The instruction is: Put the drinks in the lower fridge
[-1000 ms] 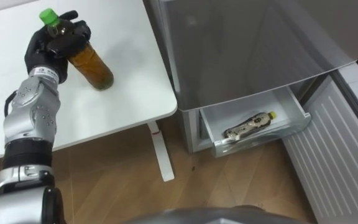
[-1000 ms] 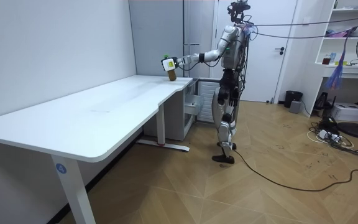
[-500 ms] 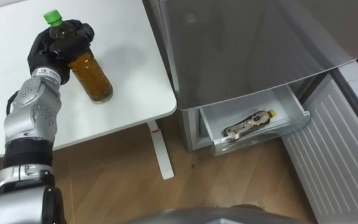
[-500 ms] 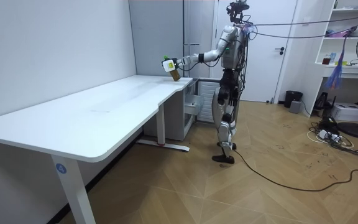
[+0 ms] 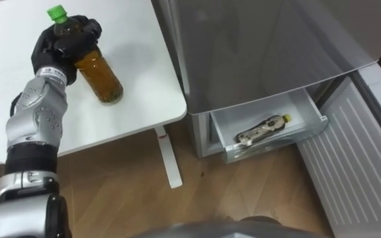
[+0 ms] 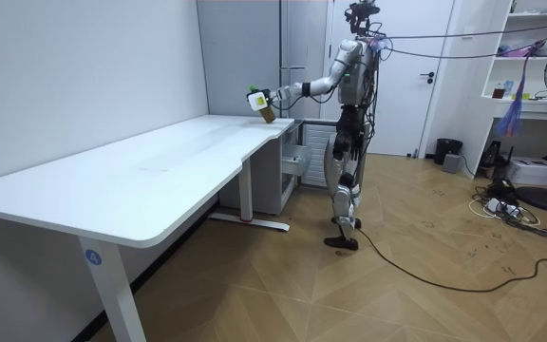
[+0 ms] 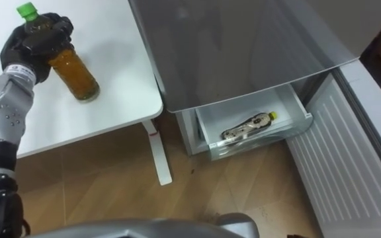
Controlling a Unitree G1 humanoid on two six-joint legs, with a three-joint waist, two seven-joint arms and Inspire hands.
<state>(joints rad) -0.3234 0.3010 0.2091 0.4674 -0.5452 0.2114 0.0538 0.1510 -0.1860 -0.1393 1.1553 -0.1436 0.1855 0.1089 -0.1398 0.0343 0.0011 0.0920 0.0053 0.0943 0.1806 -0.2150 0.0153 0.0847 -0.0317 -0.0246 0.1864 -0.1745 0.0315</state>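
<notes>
My left hand (image 5: pixel 63 43) is shut on a brown tea bottle (image 5: pixel 100 73) with a green cap (image 5: pixel 57 12), holding it tilted just above the white desk (image 5: pixel 131 39). The same bottle (image 7: pixel 75 74) shows in the right eye view, held by my left hand (image 7: pixel 35 39). The grey fridge (image 5: pixel 263 46) stands to my right with its lower drawer (image 5: pixel 225 129) pulled open. Another bottle (image 5: pixel 263 129) with a yellow cap lies on its side in that drawer. In the room view I stand beside the desk's far end, left arm stretched out with the bottle (image 6: pixel 265 112).
The open lower fridge door (image 5: pixel 349 165) swings out at the right over the wooden floor (image 5: pixel 124 192). A desk leg (image 5: pixel 166 158) stands between desk and fridge. In the room view, shelves (image 6: pixel 539 57) and a fan stand at the right.
My left hand still holds the bottle just above the desk, in about the same spot. The whole picture has shifted slightly.
</notes>
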